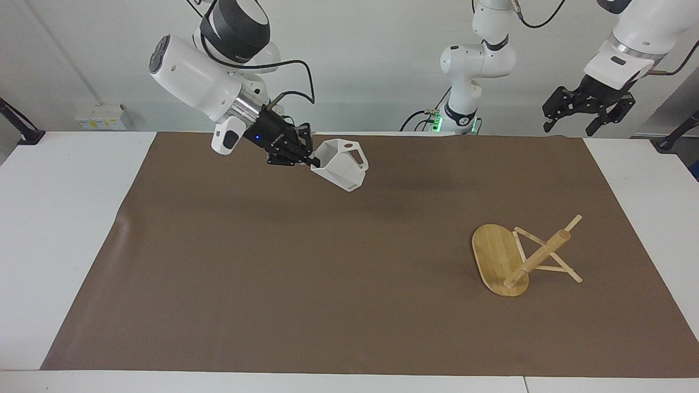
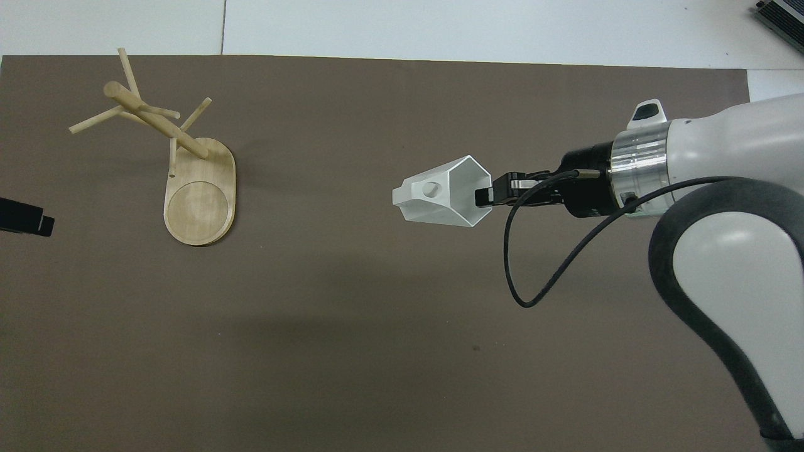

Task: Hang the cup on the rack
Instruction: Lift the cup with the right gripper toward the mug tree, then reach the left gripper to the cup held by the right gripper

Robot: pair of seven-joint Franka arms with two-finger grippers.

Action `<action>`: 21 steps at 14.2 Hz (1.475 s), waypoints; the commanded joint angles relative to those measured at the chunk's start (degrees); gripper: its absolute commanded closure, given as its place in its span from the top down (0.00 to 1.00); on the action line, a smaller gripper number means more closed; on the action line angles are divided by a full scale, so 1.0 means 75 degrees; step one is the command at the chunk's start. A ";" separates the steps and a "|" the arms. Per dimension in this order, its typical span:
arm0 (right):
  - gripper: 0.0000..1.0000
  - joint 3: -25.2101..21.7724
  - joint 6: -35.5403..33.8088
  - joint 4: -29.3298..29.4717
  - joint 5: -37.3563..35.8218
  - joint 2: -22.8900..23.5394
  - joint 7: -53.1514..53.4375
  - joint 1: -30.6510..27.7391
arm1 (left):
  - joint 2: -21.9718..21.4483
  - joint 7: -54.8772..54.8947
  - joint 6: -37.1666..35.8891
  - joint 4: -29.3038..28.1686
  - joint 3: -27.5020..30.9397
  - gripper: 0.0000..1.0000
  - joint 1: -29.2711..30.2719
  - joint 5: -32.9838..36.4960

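Note:
My right gripper is shut on the rim of the white faceted cup and holds it in the air, tipped on its side with the mouth toward the gripper. The pierced handle faces up in the overhead view, where the right gripper grips the cup over the middle of the brown mat. The bamboo rack stands on its oval base toward the left arm's end of the table, its pegs bare; it also shows in the overhead view. My left gripper waits open and empty, raised over the left arm's end of the table.
A brown mat covers most of the white table. The right arm's black cable loops beside the wrist. The left gripper's tip shows at the overhead view's edge beside the rack.

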 commanded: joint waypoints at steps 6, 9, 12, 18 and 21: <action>0.00 0.0022 0.1207 0.0268 0.0179 0.0493 0.0776 0.0834 | -0.0183 0.0039 -0.0022 -0.0197 -0.0287 1.00 -0.0091 0.0002; 0.00 0.0022 0.1407 0.0502 0.0062 0.0798 0.0952 0.1116 | -0.0241 0.0073 0.0000 -0.0314 -0.0335 1.00 -0.0103 0.0002; 0.00 0.0022 0.1418 0.0702 0.0027 0.0998 0.0940 0.1164 | -0.0334 0.0377 0.0456 -0.0629 -0.0545 1.00 -0.0161 -0.0103; 0.00 0.0034 0.1430 0.0737 -0.0219 0.1139 0.0928 0.1187 | -0.0499 0.2588 0.1476 -0.1333 -0.0628 1.00 -0.0606 -0.0643; 0.00 0.0034 0.1769 0.1017 -0.0196 0.1337 0.0952 0.1398 | -0.0452 0.3762 0.1887 -0.1392 -0.0593 1.00 -0.0572 -0.1225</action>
